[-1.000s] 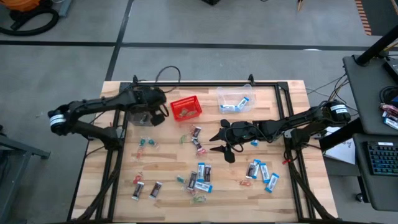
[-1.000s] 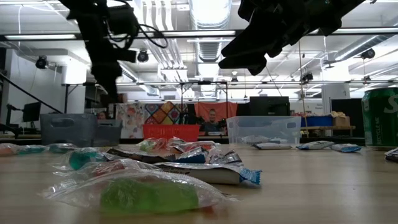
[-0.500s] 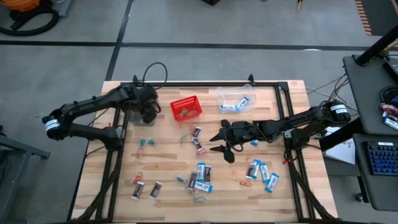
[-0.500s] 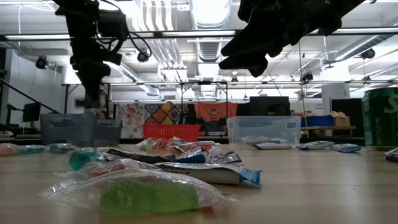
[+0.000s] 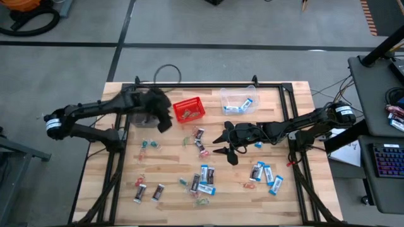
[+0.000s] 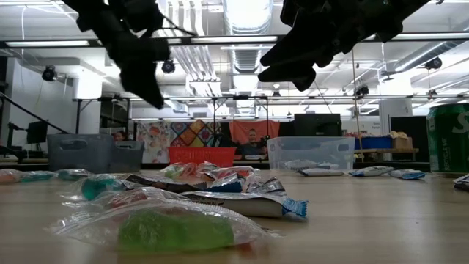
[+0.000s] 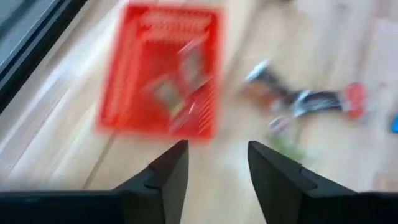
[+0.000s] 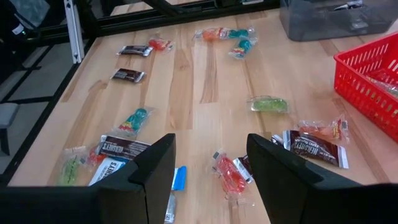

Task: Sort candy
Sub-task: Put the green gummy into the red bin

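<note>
High view: left gripper (image 5: 165, 121) hangs over the wooden table (image 5: 297, 101) just left of the red mesh basket (image 5: 189, 110), near a grey bin (image 5: 140, 118) at the left rail. Left wrist view, blurred, shows its two dark fingers (image 7: 166, 177) parted with bare wood between them, nothing held; the basket sits ahead with a few wrapped pieces inside. Right gripper (image 5: 222, 144) is at table centre, fingers about half open and empty; right wrist view shows open wood in the gap. Candy (image 5: 203, 178) lies scattered over the table: dark brown mini bars (image 5: 199, 140) just left of the right gripper, more brown bars (image 5: 149, 192) at the near-left, blue-and-white packets (image 5: 266, 174) in a cluster at the near-right, small red and green twist pieces (image 5: 149, 145) at mid-left. Clear plastic bin (image 5: 238, 101) right of the basket holds a couple of blue-and-white packets. Low view: a green gummy packet (image 6: 173, 229) lies closest, both arms dark overhead, a person (image 6: 253, 143) far back in the room behind the basket.
</note>
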`<act>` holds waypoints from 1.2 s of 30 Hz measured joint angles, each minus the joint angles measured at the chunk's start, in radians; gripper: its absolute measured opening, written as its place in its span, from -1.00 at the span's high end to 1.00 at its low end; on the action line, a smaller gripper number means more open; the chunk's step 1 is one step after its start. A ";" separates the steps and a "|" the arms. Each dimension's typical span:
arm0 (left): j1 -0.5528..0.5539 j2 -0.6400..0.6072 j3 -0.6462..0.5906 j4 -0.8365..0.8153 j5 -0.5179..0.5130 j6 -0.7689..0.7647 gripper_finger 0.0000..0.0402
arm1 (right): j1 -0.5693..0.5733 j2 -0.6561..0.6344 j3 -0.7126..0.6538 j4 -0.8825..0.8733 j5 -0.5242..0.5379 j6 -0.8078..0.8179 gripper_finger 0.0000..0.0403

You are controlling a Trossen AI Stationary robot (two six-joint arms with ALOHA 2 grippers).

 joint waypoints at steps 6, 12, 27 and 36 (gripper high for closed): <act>-0.180 0.117 -0.036 0.181 -0.069 0.044 0.52 | 0.000 0.000 0.000 -0.002 0.000 0.000 0.05; -0.203 0.272 -0.036 0.185 -0.203 0.013 0.77 | 0.000 0.000 0.000 -0.003 0.000 -0.001 0.05; -0.066 0.412 -0.020 0.184 -0.292 -0.010 1.00 | 0.000 0.000 0.000 -0.001 0.000 0.000 0.05; -0.056 0.356 -0.019 0.131 -0.265 -0.056 1.00 | 0.000 0.000 0.000 -0.006 0.000 0.015 0.05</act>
